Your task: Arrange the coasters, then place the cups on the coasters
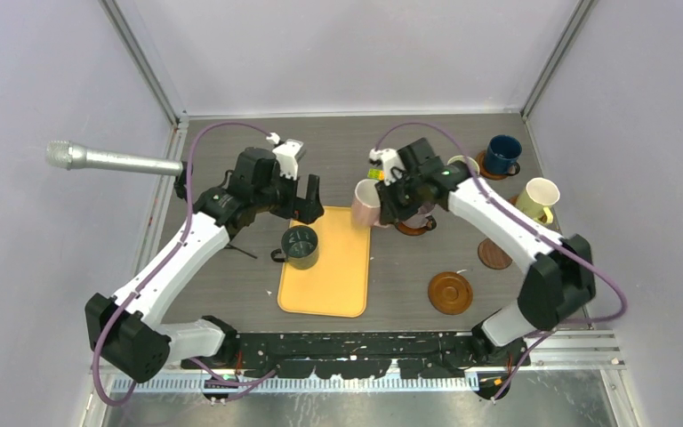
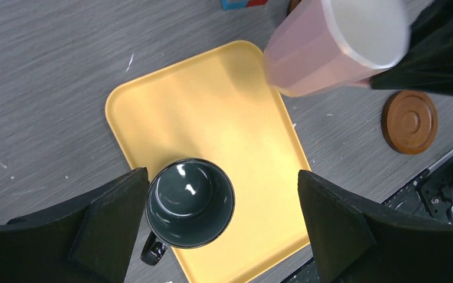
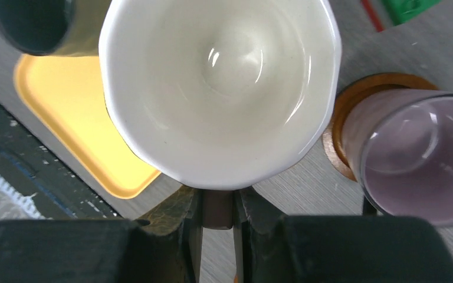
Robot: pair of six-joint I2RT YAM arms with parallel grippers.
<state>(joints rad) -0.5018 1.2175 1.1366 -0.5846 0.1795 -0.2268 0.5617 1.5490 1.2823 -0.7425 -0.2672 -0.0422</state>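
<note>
1. Right fingers [image 3: 250, 215] clamp the handle of the pink-cream mug [image 3: 218, 76], which is tilted over the far-right corner of the tray [image 2: 212, 118].
2. Left fingers [image 2: 112, 224] are spread wide and hold nothing, above the dark green mug [image 2: 190, 202] on the tray's left side.
3. Mauve mug [image 3: 407, 159] sits on a coaster [image 3: 345, 106] right of the tray.
4. Bare coaster [image 1: 450, 292] and darker coaster [image 1: 494, 254] lie on the counter [image 1: 409, 267], near right.

A yellow tray [image 1: 331, 271] lies on the grey table [image 1: 402, 260], microphone [image 1: 98, 159] at left.
</note>
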